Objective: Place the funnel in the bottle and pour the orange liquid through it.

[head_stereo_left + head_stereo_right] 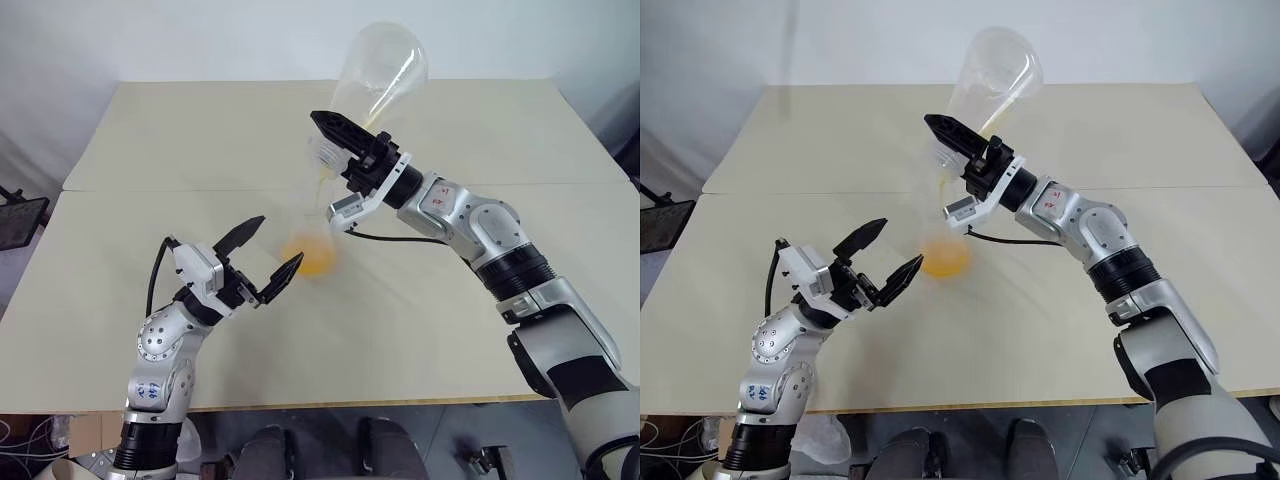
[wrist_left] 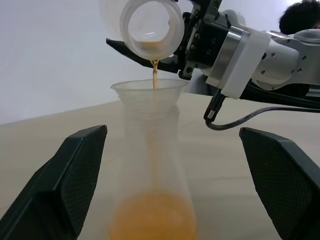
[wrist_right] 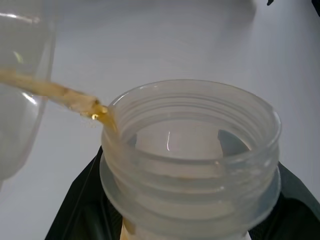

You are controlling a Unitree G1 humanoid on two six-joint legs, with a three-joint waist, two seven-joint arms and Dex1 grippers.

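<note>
The bottle stands upright on the table with the clear funnel seated in its neck. Orange liquid pools in its rounded base. My right gripper is shut on the neck of a large clear conical vessel, tilted mouth-down above the funnel. A thin orange stream falls from the vessel's mouth into the funnel. My left gripper is open just left of the bottle, with a finger to each side of it and neither touching it.
Two pale tables meet at a seam running across the middle. A black object sits past the left edge. A person's head shows behind my right arm. A cable hangs under the right wrist.
</note>
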